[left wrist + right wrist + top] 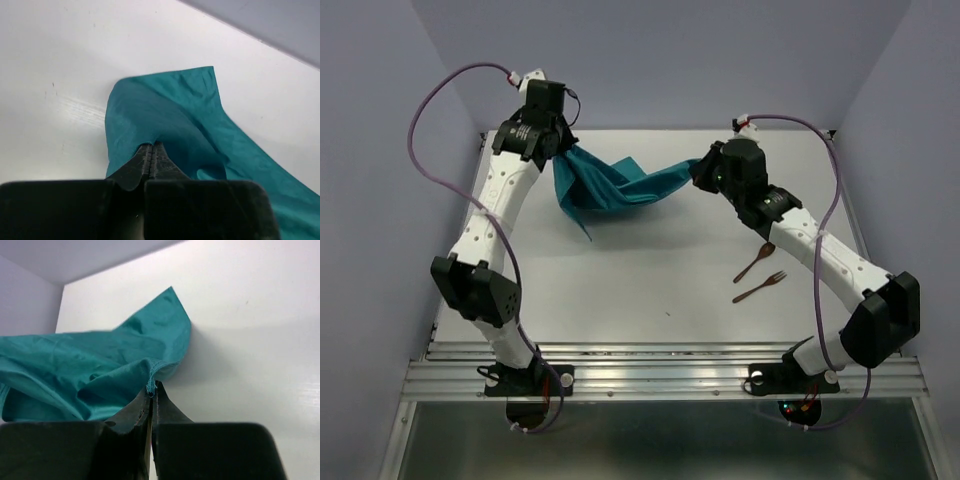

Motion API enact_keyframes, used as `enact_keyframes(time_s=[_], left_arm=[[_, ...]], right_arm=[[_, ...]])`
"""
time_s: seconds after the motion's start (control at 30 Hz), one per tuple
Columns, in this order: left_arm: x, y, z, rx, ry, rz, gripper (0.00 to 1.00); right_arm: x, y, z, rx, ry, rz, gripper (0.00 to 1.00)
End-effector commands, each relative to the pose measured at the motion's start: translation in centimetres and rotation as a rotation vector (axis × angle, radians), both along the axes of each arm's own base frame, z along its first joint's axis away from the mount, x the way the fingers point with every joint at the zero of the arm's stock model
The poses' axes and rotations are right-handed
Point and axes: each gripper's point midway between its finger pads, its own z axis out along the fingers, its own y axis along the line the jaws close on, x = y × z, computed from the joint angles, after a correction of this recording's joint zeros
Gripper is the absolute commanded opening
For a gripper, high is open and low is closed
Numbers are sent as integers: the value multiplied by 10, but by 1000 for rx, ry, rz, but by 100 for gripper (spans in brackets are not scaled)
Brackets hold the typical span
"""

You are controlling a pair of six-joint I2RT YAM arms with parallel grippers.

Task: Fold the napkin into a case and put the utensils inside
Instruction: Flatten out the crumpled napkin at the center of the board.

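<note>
The teal napkin (610,185) hangs crumpled between both arms at the back of the table. My left gripper (563,152) is shut on its left corner; in the left wrist view the napkin (165,120) drapes away from the pinched gripper (151,145). My right gripper (698,172) is shut on the right corner, and the right wrist view shows the napkin's (100,370) hemmed edge pinched at the gripper (152,387). The utensils, a reddish-brown spoon (754,262) and fork (761,287), lie on the table by the right arm. No folded case shows.
The white table (640,290) has raised side rails and a metal front edge (660,365). Purple-grey walls enclose the back and sides. The right arm's forearm (820,250) passes just beside the utensils.
</note>
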Motion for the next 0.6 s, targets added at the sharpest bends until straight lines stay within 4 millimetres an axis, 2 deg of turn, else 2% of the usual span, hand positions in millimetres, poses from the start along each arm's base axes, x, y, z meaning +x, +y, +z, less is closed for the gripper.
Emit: enact_keyframes(time_s=[0.0, 0.03, 0.07, 0.1, 0.13, 0.17, 0.2, 0.23, 0.27, 0.3, 0.33, 0.4, 0.43, 0.5, 0.57], left_arm=[[36, -10, -41, 109, 127, -69, 4], [65, -19, -77, 131, 186, -81, 21], [70, -20, -55, 119, 140, -79, 21], [85, -22, -88, 145, 203, -70, 43], [93, -24, -93, 150, 215, -69, 49], [96, -25, -72, 142, 194, -64, 50], [99, -27, -82, 146, 220, -68, 56], [97, -28, -69, 143, 201, -68, 60], [94, -25, -71, 158, 204, -61, 60], [83, -21, -41, 152, 144, -52, 60], [80, -19, -57, 163, 153, -52, 60], [66, -15, -51, 158, 125, -56, 60], [49, -13, -54, 147, 126, -68, 59], [30, -17, -68, 112, 164, -100, 57], [3, -22, -101, 94, 240, -138, 56]], right_arm=[[19, -17, 24, -29, -89, -85, 1], [31, -21, 12, -55, -71, -99, 1], [35, -19, -1, -74, -48, -93, 1], [44, -26, -5, -81, -34, -114, 1], [49, -31, -14, -89, -13, -123, 1], [53, -32, -27, -96, 16, -116, 1], [54, -37, -32, -100, 29, -124, 1], [53, -43, -42, -117, 47, -129, 1], [51, -45, -45, -126, 51, -130, 1], [49, -46, -48, -134, 57, -129, 1], [46, -52, -59, -148, 77, -134, 1], [42, -54, -68, -160, 96, -132, 1], [38, -54, -77, -165, 116, -125, 1], [34, -54, -85, -163, 134, -117, 1], [28, -54, -98, -163, 164, -107, 1]])
